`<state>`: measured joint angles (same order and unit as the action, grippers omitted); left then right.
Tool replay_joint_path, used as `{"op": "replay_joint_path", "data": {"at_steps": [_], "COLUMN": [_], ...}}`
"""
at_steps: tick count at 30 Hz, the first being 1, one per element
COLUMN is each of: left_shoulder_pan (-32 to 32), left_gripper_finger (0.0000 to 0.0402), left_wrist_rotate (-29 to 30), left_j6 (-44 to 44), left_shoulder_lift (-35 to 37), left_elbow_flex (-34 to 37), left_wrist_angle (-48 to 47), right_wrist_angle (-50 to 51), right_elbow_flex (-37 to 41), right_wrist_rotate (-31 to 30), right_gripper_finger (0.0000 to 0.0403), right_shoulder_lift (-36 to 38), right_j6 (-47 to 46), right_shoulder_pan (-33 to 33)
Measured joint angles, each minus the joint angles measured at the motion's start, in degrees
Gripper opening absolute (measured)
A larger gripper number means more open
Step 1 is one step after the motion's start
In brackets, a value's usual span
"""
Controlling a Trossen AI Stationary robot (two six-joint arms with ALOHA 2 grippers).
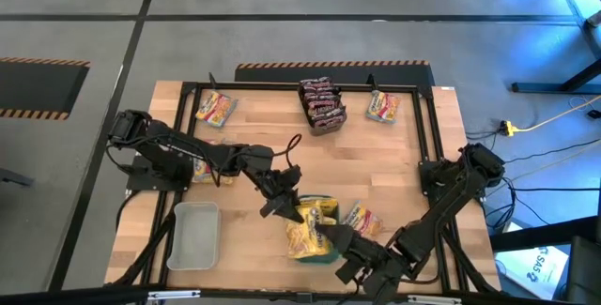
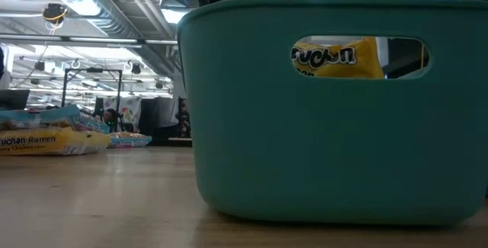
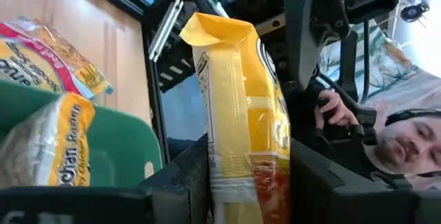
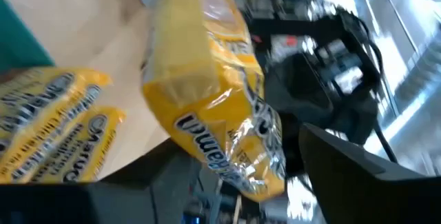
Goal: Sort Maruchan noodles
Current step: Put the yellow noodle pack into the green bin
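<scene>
Yellow noodle packet [image 3: 241, 114] lies roughly level, clamped between the left gripper [image 1: 282, 195] fingers just above the teal bin [image 1: 324, 249], while the right gripper [image 1: 349, 260], jaws apart, hovers beside it.

This looked like a robotics lab set in an industrial hall. The wooden table [image 1: 376, 169] stood in a black metal frame [image 1: 427, 127] on a grey concrete floor [image 1: 282, 42] marked with black-and-orange hazard tape [image 1: 329, 64]. Exposed ducts [image 2: 91, 4] and strip lights [image 2: 171, 15] ran under the ceiling. A person wearing a headset [image 3: 396, 138] sat beyond the left gripper's fingers.
</scene>
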<state>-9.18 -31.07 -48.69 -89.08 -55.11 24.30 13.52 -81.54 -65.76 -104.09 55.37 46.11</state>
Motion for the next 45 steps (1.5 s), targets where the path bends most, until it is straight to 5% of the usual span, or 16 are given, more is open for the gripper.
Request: {"op": "replay_joint_path", "data": {"at_steps": [8,15,20,26,31,35,41,45], "left_shoulder_pan": [0.9,0.9,-0.8,-6.3,-11.8,-15.3,-20.0,-22.5], "left_gripper_finger": [0.0136,0.0136,0.0136,0.0136,0.0136,0.0136,0.0136,0.0136], "left_wrist_rotate": [0.1,3.8,12.9,31.3,48.7,55.4,61.2,64.8], "left_j6": [1.9,9.1,18.3,33.1,39.7,40.3,39.9,39.8], "left_shoulder_lift": [0.0,0.0,0.0,0.0,-0.1,-0.5,-0.7,-0.6], "left_elbow_flex": [0.0,0.0,0.0,0.0,0.0,0.0,0.1,0.1], "left_wrist_angle": [2.6,3.6,3.6,3.4,1.4,0.3,-1.3,-1.2], "right_wrist_angle": [2.8,23.9,40.9,56.1,58.1,56.2,40.8,38.3], "right_elbow_flex": [0.0,0.0,0.0,0.0,0.0,0.1,3.1,3.3], "right_wrist_rotate": [-11.8,-1.2,4.8,8.9,14.9,22.5,37.7,39.5], "right_gripper_finger": [0.0270,0.0264,0.0264,0.0264,0.0264,0.0264,0.0264,0.0264], "right_shoulder_lift": [0.1,3.6,3.8,4.2,4.8,6.1,9.6,14.3], "right_j6": [-19.3,-67.8,-99.3,-121.9,-126.8,-125.4,-107.4,-99.2], "right_shoulder_pan": [5.0,8.3,8.5,9.8,9.0,6.7,-0.3,-6.2]}}
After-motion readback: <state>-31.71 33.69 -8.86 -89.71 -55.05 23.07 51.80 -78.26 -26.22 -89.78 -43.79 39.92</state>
